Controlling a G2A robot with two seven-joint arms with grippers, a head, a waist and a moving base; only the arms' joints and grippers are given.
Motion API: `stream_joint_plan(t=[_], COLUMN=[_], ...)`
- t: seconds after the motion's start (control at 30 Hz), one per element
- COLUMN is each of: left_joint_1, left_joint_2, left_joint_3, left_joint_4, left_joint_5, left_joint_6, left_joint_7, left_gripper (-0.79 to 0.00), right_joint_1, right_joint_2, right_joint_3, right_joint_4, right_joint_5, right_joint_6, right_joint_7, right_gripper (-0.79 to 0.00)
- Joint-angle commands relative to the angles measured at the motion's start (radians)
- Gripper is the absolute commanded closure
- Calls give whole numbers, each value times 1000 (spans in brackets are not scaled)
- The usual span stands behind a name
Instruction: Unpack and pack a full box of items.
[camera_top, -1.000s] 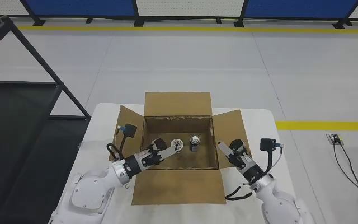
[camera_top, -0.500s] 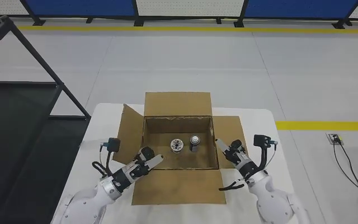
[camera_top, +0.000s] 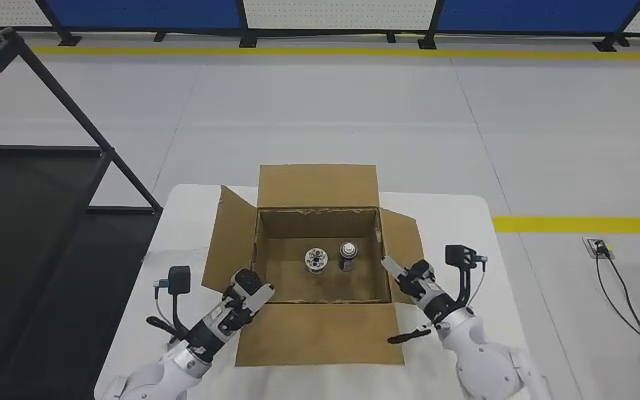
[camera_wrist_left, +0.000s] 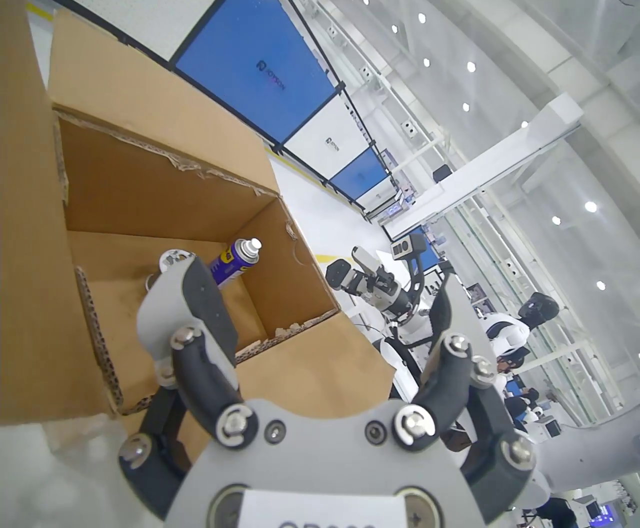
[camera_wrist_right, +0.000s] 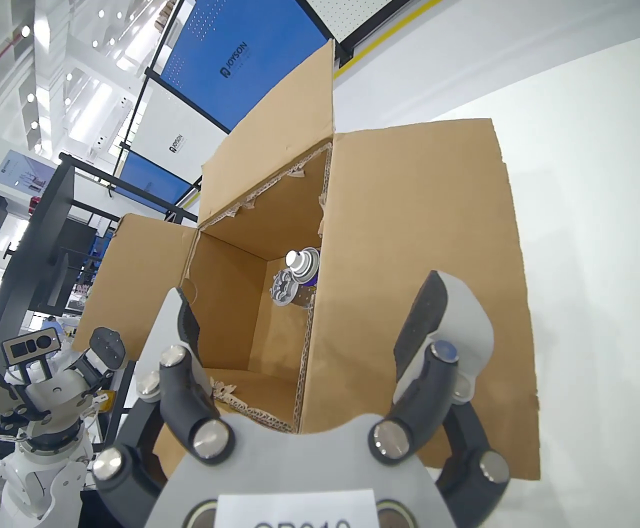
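An open brown cardboard box (camera_top: 318, 222) sits on the white counter (camera_top: 185, 215) with its four flaps folded outward, and two of the task's items stand close together on its floor, towards the far wall. One is a blue spray can with a white nozzle (camera_top: 348, 254). The other, just to its left, is a round silver metal part (camera_top: 316, 260) that looks like a toothed disc on a short brownish body (I cannot tell more than that). Judging from the top view, the can stands upright with its long axis vertical and its nozzle pointing up. The left gripper (camera_top: 252, 290) is outside the box at its near-left corner, with its jaws spread wide and nothing between them; its wrist view looks over the near wall to the can (camera_wrist_left: 235, 260). The right gripper (camera_top: 400, 275) is at the near-right corner, over the right flap, also spread wide and empty. From it the can (camera_wrist_right: 302, 262) and the metal part (camera_wrist_right: 284, 292) lie ahead, to the left and deep inside the box. The right arm looks nearer to the can, and the left arm slightly nearer to the metal part. Either arm would likely need to clear the near rim, then come down from above with its jaws on either side of the upright body.
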Motion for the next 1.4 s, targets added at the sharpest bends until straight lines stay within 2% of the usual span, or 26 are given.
stream_joint_plan(t=[0.0, 0.33, 0.67, 0.83, 0.93, 1.13, 1.3, 1.37], left_joint_1=[9, 48, 64, 66, 63, 70, 109, 126], left_joint_2=[1, 6, 10, 12, 13, 14, 13, 13], left_joint_3=[-7, -46, -61, -61, -56, -53, -74, -84], left_joint_4=[-3, -15, -7, -7, -8, -7, -2, 4], left_joint_5=[1, -31, -60, -70, -69, -68, -85, -95], left_joint_6=[-2, -33, -64, -76, -77, -90, -124, -133], left_joint_7=[11, 19, 8, 0, -9, 5, 59, 81], left_gripper=[-785, -785, -785, -785, -785, -785, -785, -785], right_joint_1=[-6, 7, 27, 22, 38, 132, 272, 328], right_joint_2=[1, 6, 10, 9, 7, 1, -14, -25], right_joint_3=[-2, -24, -33, -30, -52, -144, -241, -273], right_joint_4=[0, 20, 42, 12, -13, -35, 31, 77], right_joint_5=[9, 37, 42, -13, -27, -86, -117, -81], right_joint_6=[-18, -63, -45, -38, -76, -139, -93, -66], right_joint_7=[10, 55, 64, -56, -104, -80, -20, -12], right_gripper=[-785, -785, -785, -785, -785, -785, -785, -785])
